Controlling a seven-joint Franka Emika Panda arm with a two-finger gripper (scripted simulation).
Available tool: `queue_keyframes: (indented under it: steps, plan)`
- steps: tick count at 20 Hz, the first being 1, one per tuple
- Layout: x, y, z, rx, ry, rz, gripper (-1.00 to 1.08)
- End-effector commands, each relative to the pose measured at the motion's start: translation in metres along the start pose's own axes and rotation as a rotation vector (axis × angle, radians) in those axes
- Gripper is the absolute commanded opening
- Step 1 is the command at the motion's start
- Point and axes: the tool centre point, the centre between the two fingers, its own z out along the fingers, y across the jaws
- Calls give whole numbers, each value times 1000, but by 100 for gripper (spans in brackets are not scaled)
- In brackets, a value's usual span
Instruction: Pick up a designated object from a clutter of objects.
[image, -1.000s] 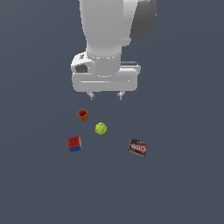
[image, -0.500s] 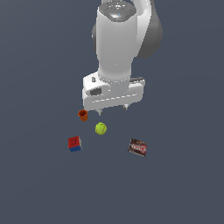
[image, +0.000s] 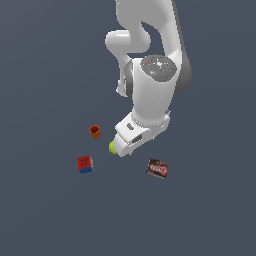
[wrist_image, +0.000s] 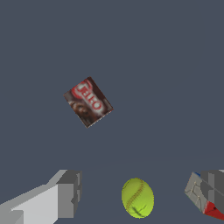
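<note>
Lying flat beside the ball (wrist_image: 137, 197), your brown box (wrist_image: 88, 102) sits skewed, long axis diagonal, gripper (wrist_image: 135, 192) spread empty.

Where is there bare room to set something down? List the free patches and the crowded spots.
Free: the floor on the exterior view's right of the box, the stretch nearer the camera than the cube, and the gap between cube and box. Crowded: around the ball, where the gripper hangs, with the cup near.
</note>
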Motion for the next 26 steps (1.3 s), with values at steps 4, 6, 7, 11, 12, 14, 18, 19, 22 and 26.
queue_keyframes:
  steps: [4, 6, 7, 11, 12, 14, 18, 19, 22, 26]
  plan:
    - [26, -18, 43, 3, 3, -204, 100]
    - [34, -26, 58, 6, 6, -277, 100]
    - [38, -30, 66, 7, 7, -312, 100]
    - [50, -44, 92, 13, 13, -431, 100]
    - [53, -47, 98, 14, 15, -456, 100]
    - [57, -53, 107, 17, 18, -500, 100]
    - [63, -62, 122, 21, 24, -567, 100]
    - [64, -64, 125, 22, 25, -579, 100]
    - [66, -68, 130, 24, 27, -604, 100]
    - [66, -68, 132, 25, 27, -606, 100]
